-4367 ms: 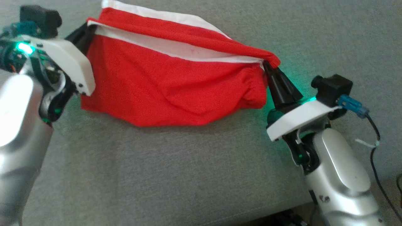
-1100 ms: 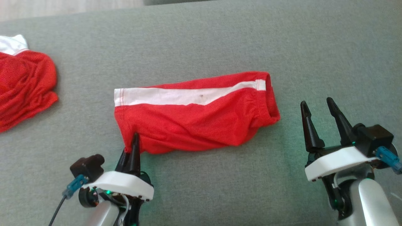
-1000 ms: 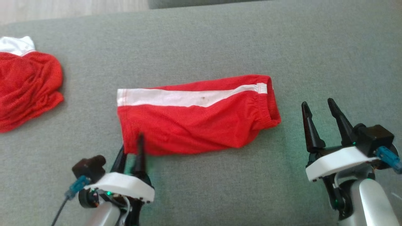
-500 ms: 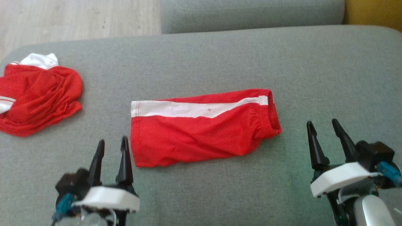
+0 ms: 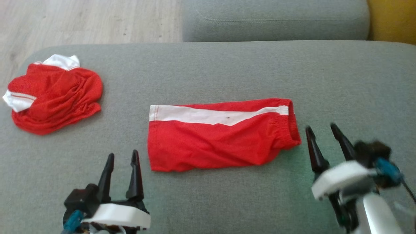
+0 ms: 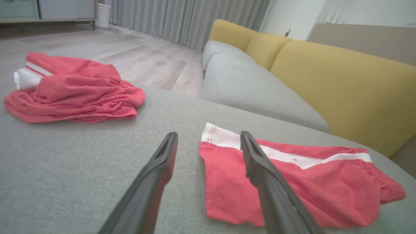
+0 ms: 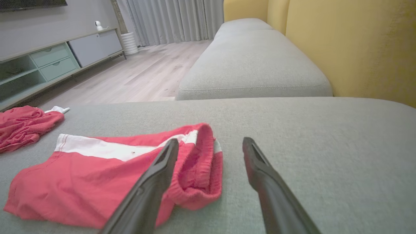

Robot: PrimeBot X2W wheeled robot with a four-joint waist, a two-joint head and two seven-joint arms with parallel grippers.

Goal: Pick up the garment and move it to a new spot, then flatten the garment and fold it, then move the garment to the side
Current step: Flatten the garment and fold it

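Red shorts with a white side stripe [image 5: 221,136] lie folded flat in the middle of the grey sofa seat [image 5: 227,71], waistband to the right. The same shorts [image 6: 286,182] show in the left wrist view, and the shorts [image 7: 107,172] in the right wrist view. My left gripper [image 5: 123,155] stands open just left of the shorts' lower left corner, apart from the cloth. Just past the waistband, on the right, my right gripper [image 5: 320,128] is open and holds nothing. In the wrist views the left gripper [image 6: 208,135] and the right gripper [image 7: 209,141] both have spread fingers.
A second red and white garment [image 5: 53,94] lies crumpled at the seat's far left edge; the same crumpled garment [image 6: 71,87] appears in the left wrist view. Behind are another grey cushion [image 5: 276,19], a yellow backrest [image 7: 354,42] and wooden floor [image 5: 91,19].
My left gripper has let go of the shorts' lower left corner, opened and drawn back. The shorts lie still. The head camera has tilted up, so the whole picture has shifted.
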